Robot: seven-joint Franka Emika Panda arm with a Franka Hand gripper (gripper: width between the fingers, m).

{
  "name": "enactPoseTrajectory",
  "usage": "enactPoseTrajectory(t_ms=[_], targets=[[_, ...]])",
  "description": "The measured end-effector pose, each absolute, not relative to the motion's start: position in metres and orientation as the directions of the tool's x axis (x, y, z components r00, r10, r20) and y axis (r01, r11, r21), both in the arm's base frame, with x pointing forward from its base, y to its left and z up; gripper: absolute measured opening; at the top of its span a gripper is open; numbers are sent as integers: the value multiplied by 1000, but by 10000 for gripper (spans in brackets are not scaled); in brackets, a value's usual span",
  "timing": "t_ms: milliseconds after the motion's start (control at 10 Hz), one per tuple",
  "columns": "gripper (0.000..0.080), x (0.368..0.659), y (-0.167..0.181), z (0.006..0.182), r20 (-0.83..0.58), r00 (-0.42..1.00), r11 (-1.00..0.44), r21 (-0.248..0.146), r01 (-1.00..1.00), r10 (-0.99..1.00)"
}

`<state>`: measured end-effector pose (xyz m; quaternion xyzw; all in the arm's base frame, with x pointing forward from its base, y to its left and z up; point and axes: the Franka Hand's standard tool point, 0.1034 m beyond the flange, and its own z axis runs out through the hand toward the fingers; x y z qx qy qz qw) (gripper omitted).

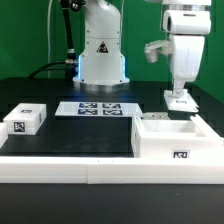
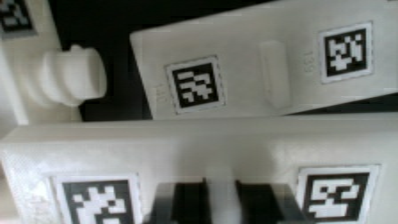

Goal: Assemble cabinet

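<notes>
While the arm hung over the far part of the black counter point(image 1: 70, 135), toward the exterior view's right, its claw point(image 1: 179, 93) pointed straight down and held a small flat white panel point(image 1: 181, 102) up off the counter. The fingertips sat right at that panel, clamped on it.

The cabinet box point(image 1: 172, 137), the biggest white piece, stood on the counter nearer the camera than the claw, at the exterior view's right. Its open side faced up and one black-and-white tag showed on its front wall. The small flat white panel hung in the claw behind it; whether the two touched could not be told.

The marker board point(image 1: 98, 108) lay flat mid-counter, before the arm's white base point(image 1: 100, 55). A small white tagged block point(image 1: 25, 120) sat well apart at the exterior view's left.

In the wrist view a long white panel point(image 2: 231, 70) bearing two tags lay slanted on the dark surface, with a round white knob point(image 2: 71, 75) just beside one end. Closer to the lens, a broad white piece point(image 2: 196, 150) with two more tags filled the frame, its outline blurred.
</notes>
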<state>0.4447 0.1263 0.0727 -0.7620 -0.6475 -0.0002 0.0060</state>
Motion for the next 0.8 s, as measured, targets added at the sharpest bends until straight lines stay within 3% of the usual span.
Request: enactPoseTrajectory(t_ms=[800], targets=[[69,445,116,65,5,172,-172,-24,985,985]])
